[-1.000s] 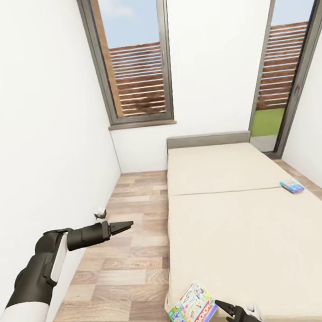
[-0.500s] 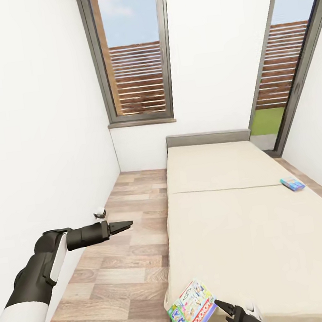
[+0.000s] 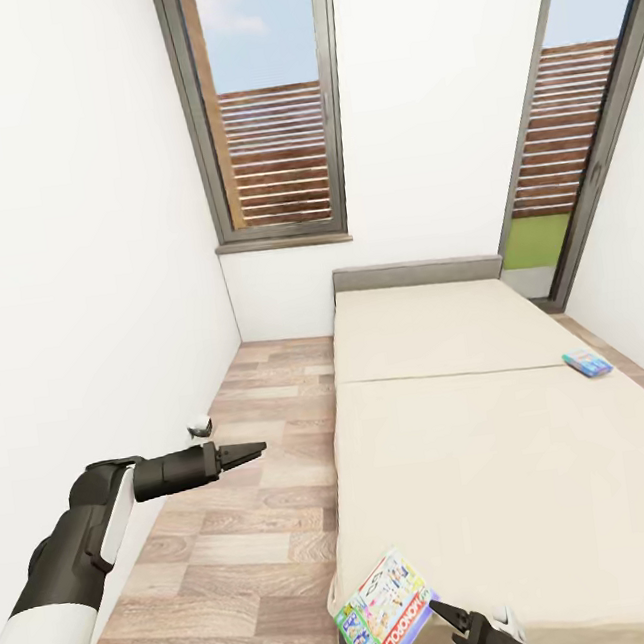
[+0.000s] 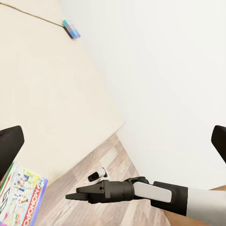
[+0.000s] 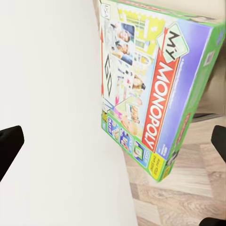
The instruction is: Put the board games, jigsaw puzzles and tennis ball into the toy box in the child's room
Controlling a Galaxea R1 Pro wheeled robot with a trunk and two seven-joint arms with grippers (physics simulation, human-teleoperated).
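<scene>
The green-white Monopoly board game [image 3: 386,611] lies tilted on the near left corner of the cream bed [image 3: 481,464], overhanging its edge. In the right wrist view the same box [image 5: 150,89] lies just ahead, between wide-apart fingertips [image 5: 9,143]. My right gripper [image 3: 446,614] is open, right beside the box. A light-blue board game [image 3: 586,362] rests at the bed's far right edge. My left gripper [image 3: 249,453] hangs over the floor left of the bed, open and empty, with its fingertips [image 4: 9,141] far apart. The table, toy box, jigsaw puzzles and tennis ball are out of view.
A strip of wood-plank floor [image 3: 257,531] runs between the white left wall [image 3: 77,292] and the bed. Two tall windows [image 3: 272,117] stand in the far wall behind the grey headboard [image 3: 417,276]. A narrow floor strip lies right of the bed.
The whole view has shifted slightly, so the bed and both boxes sit a little higher in the picture. Neither arm has visibly moved and nothing was grasped.
</scene>
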